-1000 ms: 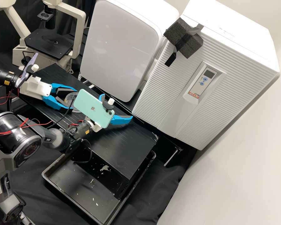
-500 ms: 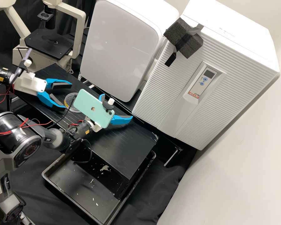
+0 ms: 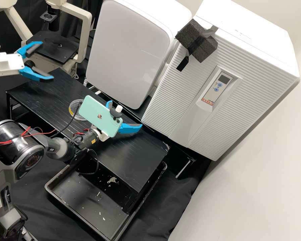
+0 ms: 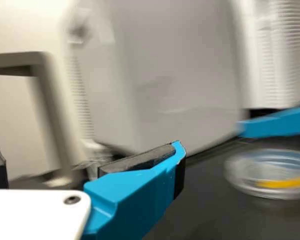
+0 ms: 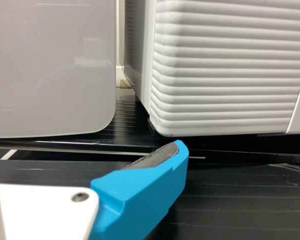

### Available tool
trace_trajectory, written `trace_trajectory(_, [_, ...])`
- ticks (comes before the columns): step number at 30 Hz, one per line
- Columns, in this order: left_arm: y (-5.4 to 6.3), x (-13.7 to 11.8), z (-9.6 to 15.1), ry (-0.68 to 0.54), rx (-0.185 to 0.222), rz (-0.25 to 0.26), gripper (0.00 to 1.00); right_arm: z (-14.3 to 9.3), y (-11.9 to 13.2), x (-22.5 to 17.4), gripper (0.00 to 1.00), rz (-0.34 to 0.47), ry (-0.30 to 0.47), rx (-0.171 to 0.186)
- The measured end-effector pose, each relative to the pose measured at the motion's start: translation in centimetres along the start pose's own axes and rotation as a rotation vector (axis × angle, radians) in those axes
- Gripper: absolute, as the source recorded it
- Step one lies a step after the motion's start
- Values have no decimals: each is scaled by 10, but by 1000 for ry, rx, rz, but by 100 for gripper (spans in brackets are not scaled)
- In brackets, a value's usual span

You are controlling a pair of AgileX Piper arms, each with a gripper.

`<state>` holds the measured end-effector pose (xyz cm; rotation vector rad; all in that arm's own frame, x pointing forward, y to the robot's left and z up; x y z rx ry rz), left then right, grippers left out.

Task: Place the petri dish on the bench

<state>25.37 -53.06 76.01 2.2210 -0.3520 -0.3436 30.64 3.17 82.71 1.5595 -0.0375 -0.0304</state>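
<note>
Petri dish (image 3: 76, 109), one. Location: flat on the tabletop (image 3: 130, 160), inward of both long edges, nearer the short edge at the high view's left than the opposite end. Partly behind the phone (image 3: 98, 116) in that view.

Handling: placement judged essentially done; the step in hand is to leave the dish undisturbed. Best practice: draw the left claw fully away, slowly, both fingers wide of the rim, with no sideways sweep over the dish. Correct again only if the base proves not to sit flat. Chief risk, a late brush by either arm.

Appearance: round, shallow, clear, with a pale rim and a yellow-orange patch inside. Whether a lid is seated on it cannot be made out with confidence.

Left claw (image 3: 47, 60), one. Fingers spread, nothing between them; near the tabletop's left short edge, well apart from the dish.

Right claw (image 3: 125, 113), one. Fingers apart, no item between them; towards the far long edge, beyond the phone from the dish.

Black tray (image 3: 83, 201), one. Below the near long edge, pale scraps inside.
</note>
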Motion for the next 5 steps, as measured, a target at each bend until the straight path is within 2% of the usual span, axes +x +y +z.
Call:
trace_trajectory(2, [-2,-2,-9,94,4,0,100,0,0,0,100,0,0,0])
trace_trajectory(5, [-14,-2,-24,243,-30,-22,100,0,0,0,100,0,0,0])
